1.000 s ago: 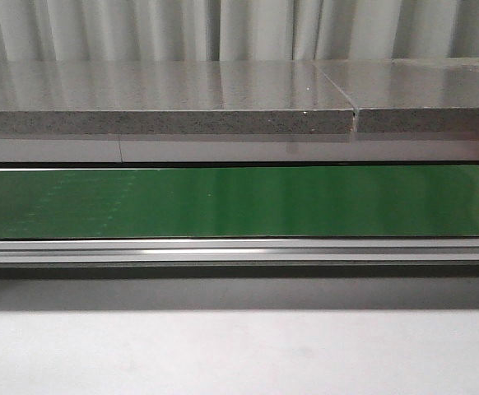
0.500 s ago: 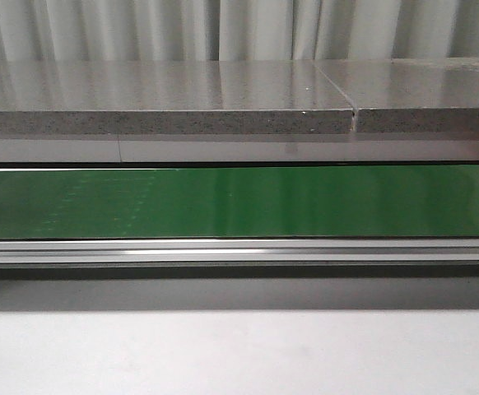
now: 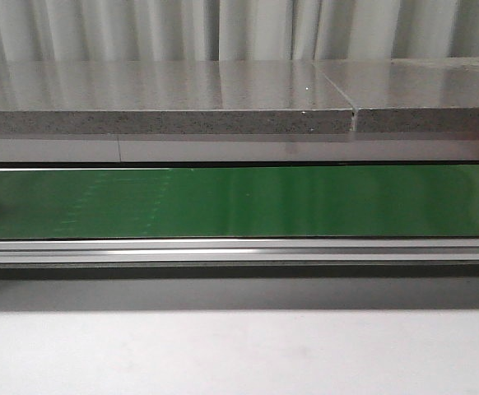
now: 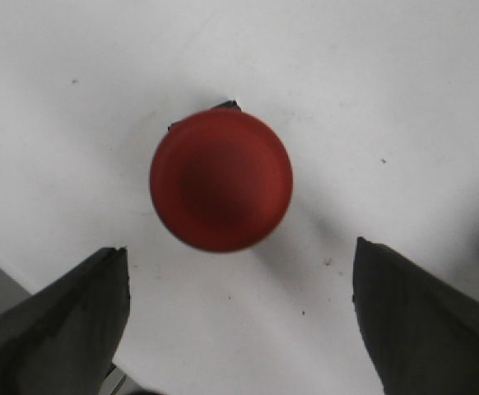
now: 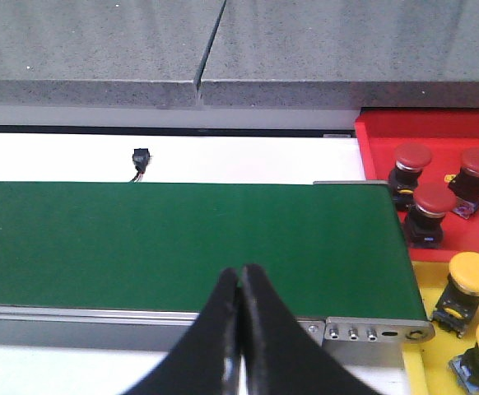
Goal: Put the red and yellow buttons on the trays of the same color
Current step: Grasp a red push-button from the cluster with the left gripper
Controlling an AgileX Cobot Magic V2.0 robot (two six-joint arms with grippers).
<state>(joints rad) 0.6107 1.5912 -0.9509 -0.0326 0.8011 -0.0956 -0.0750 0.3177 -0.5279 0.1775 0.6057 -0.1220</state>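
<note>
left fingers (image 4: 239, 329): wide open, empty | red button (image 4: 220, 181): upright on white surface (image 4: 404, 82), just ahead, centered between them | right fingers (image 5: 241, 329): pressed together, empty, over green belt (image 5: 182, 239) | left arm nearer

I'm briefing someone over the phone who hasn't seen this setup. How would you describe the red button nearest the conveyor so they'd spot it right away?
Find the green conveyor belt and follow it to the end where the red tray sits. Three red buttons stand in that tray. The one you want is closest to the yellow tray, nearer it than the other two red ones.
</note>
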